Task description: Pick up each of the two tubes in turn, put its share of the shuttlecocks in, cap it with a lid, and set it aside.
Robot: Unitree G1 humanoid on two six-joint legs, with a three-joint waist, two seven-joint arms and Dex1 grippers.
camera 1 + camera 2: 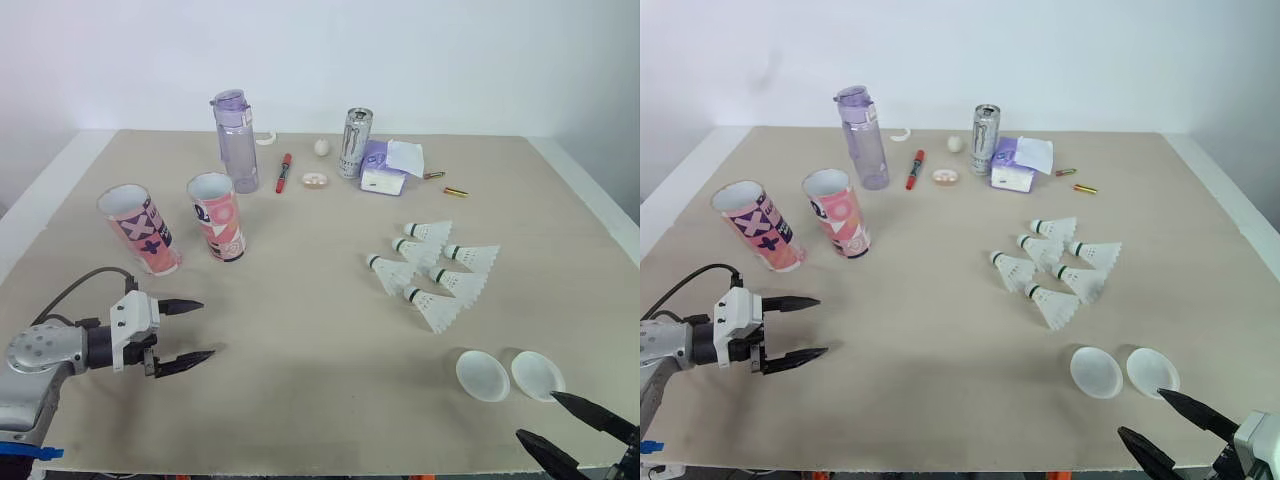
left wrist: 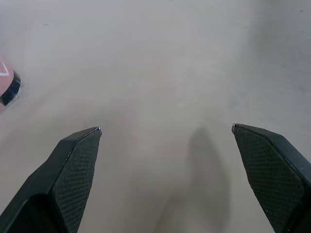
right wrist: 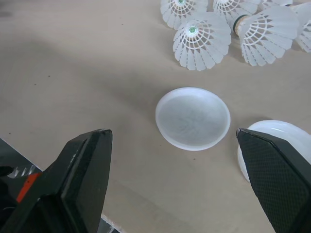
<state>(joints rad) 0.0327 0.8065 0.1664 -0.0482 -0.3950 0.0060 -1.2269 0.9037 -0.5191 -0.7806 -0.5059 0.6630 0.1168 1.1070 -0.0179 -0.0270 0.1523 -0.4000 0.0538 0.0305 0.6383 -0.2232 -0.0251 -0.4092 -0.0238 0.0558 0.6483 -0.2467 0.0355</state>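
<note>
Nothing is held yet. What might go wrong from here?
The two tubes stand close together, so the open left hand reaching for one may tip the other. The shuttlecocks lie bunched, so lifting one may drag a neighbour. The lids lie flat near the front edge of the table; the right hand might push one off.

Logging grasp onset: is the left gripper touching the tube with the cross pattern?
Apart. The left eye view shows bare table between the open left gripper and the cross-patterned tube.

Probably a lab: bare table (image 1: 300,340), white walls (image 1: 460,60).
</note>
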